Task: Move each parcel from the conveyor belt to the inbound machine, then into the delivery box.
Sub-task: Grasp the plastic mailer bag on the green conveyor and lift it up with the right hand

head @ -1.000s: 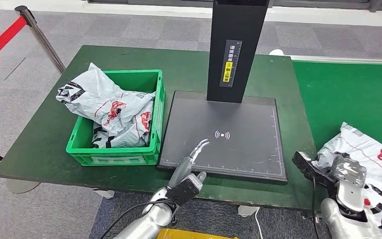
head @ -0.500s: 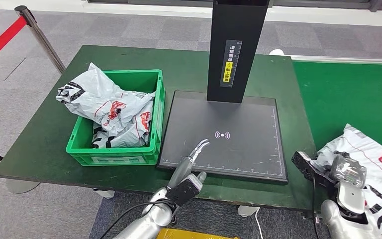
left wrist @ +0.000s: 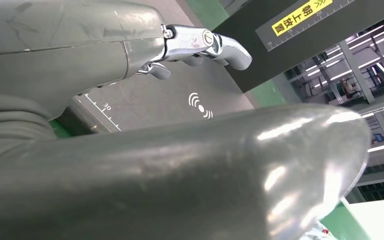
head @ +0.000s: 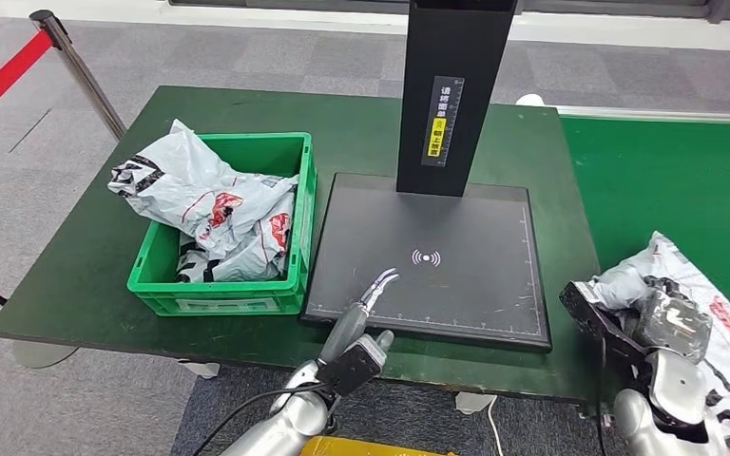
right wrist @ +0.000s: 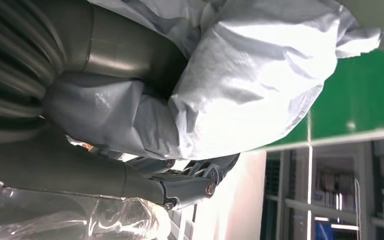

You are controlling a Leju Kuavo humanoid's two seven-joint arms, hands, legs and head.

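Landmark is the scanner plate (head: 428, 261), a flat black pad with a white wave symbol, lying on the green table (head: 86, 275) under a black post (head: 456, 95) that carries a label strip.

Green crate (head: 223, 294) sits just beside the plate, on the side away from the belt, its wall almost touching the plate edge. Inside the crate: several crumpled white mailer bags (head: 214, 214) with red and black print, piled up; the top one sticks out over the crate's far rim onto the table side.

Left hand (head: 373, 294) hovers at the near edge of the plate, fingers slightly apart and curled, holding nothing. Left wrist view shows the fingers (left wrist: 205, 42) above the plate's ruler marks, close to the wave symbol, nothing between them.

Right hand (head: 670, 328) is on the other side of the plate, over the green conveyor belt (head: 665, 180), fingers wrapped around a white parcel (head: 713, 313). Right wrist view has the parcel (right wrist: 245, 80) bunched against the palm with fingers (right wrist: 190, 187) curled under it; it is gripped. The parcel is beside the plate's belt-side corner, not on the plate; whether it is off the belt surface cannot be told.

A stanchion post (head: 76, 71) with red tape stands on the floor well beyond the crate.
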